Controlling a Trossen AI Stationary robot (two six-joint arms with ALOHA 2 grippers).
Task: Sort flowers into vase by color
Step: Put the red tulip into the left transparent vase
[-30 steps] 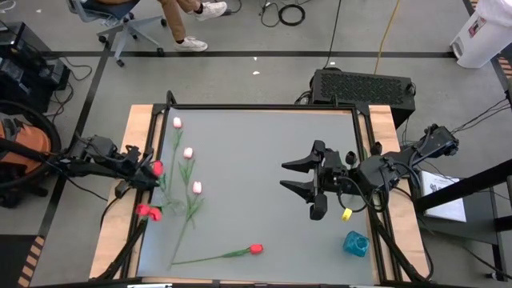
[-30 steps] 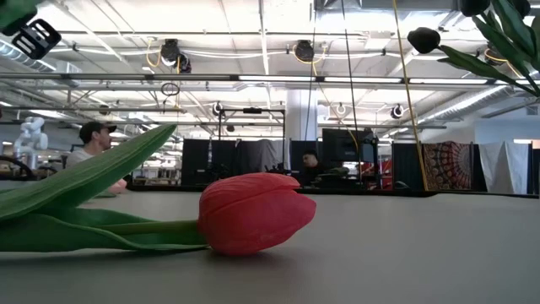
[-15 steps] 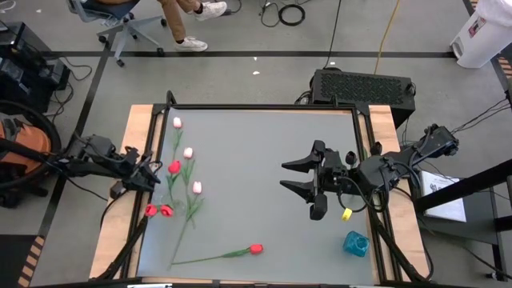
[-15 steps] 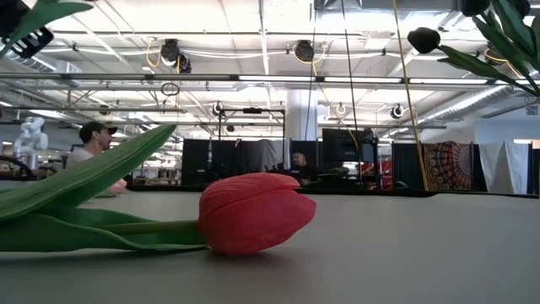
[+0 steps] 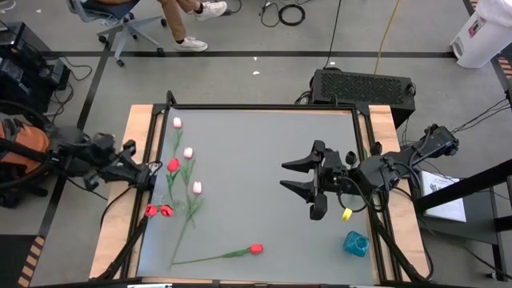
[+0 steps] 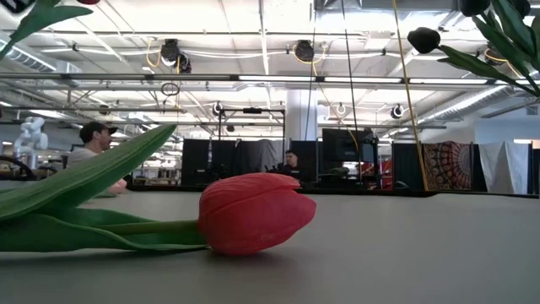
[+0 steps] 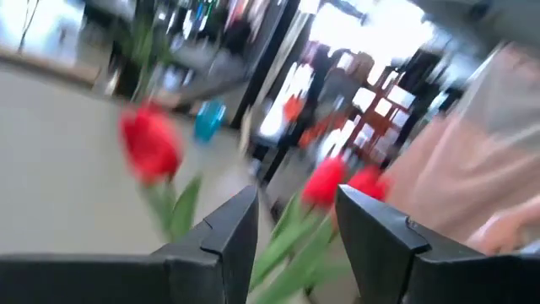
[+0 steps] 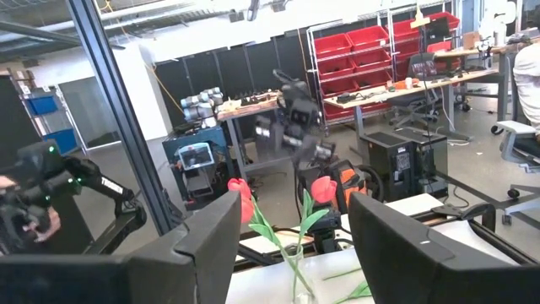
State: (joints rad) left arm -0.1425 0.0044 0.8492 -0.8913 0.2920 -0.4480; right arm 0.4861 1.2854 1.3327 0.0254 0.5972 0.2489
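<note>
left wrist view blurred, vase (image 5: 178,206) indistinct

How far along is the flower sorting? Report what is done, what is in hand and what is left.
Done: red artificial tulips stand in a clear glass vase near the table's left edge. In hand: nothing. The left gripper is open beside them, and the right gripper is open and empty over mid-table. Left: three pink tulips and a lone red tulip lie on the grey table.
</note>
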